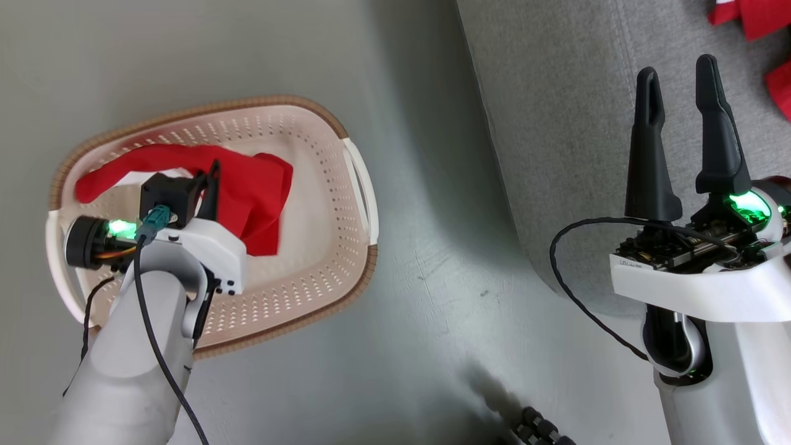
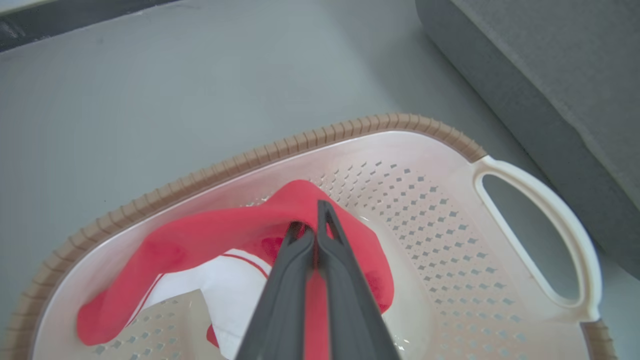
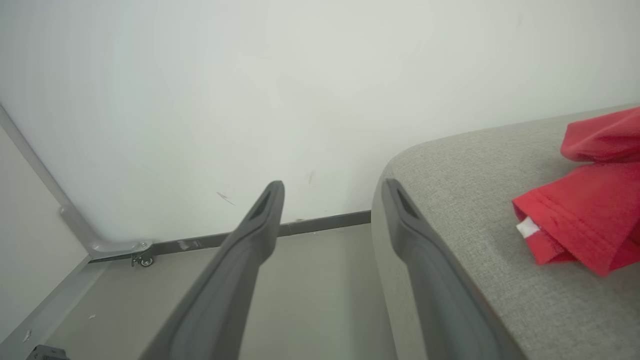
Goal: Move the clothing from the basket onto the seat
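Note:
A cream basket (image 1: pixel 321 247) with a brown rim stands on the floor at the left. Inside it, red clothing (image 1: pixel 247 185) with a white panel hangs lifted, pinched by my left gripper (image 1: pixel 210 176), which is shut on the fabric. In the left wrist view the two fingers (image 2: pixel 320 260) press together on the red clothing (image 2: pixel 345 225) above the basket (image 2: pixel 450 240) floor. My right gripper (image 1: pixel 680 99) stands open over the grey seat (image 1: pixel 556 123), holding nothing. More red clothing (image 3: pixel 585 225) lies on the seat (image 3: pixel 475 200) at the right, also seen as red clothing (image 1: pixel 754 18) in the head view's top corner.
Grey-green floor (image 1: pixel 420 309) runs between basket and seat. A white wall (image 3: pixel 250 100) with a dark baseboard rises behind the seat's end in the right wrist view. A dark ribbed cable (image 1: pixel 544 429) lies at the head view's bottom edge.

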Controlling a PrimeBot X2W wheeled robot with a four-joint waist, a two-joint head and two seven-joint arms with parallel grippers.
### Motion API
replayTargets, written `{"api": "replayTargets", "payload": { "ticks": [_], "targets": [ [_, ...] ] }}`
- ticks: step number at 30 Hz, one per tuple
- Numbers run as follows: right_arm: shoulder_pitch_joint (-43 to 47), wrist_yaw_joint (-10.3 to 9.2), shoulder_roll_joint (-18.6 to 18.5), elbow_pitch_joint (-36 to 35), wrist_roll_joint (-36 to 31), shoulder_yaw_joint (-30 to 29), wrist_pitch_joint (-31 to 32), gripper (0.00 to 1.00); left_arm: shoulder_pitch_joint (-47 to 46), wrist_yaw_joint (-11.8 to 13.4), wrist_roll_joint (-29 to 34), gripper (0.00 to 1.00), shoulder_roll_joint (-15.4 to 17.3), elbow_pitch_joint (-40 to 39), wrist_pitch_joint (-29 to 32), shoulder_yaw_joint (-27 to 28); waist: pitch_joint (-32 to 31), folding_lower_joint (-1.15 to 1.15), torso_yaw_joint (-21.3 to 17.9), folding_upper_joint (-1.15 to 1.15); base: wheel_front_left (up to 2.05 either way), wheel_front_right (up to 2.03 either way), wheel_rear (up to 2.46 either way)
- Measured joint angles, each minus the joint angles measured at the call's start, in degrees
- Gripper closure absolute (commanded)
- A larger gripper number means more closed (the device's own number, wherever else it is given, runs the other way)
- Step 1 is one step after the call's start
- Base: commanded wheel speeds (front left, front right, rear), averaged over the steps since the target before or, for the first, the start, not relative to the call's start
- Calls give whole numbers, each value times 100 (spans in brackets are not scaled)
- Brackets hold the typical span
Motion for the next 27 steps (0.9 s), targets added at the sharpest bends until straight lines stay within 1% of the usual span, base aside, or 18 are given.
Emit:
{"api": "replayTargets", "payload": {
  "ticks": [9, 19, 27],
  "targets": [
    [1, 1, -4, 142, -154, 15, 0, 0, 272, 10, 47, 100, -36, -1003, -1, 12, -420, 0, 146, 0, 0, 0, 0],
    [5, 1, -22, 320, -367, 15, 0, 0, 727, 113, 143, 100, -67, -2019, -1, 8, -999, 0, 372, 0, 0, 0, 0],
    [20, 1, -188, 399, -554, 24, 0, 0, 1058, 182, 143, 100, -65, -2647, -2, 33, -1439, 0, 557, 0, 0, 0, 0]
  ]
}}
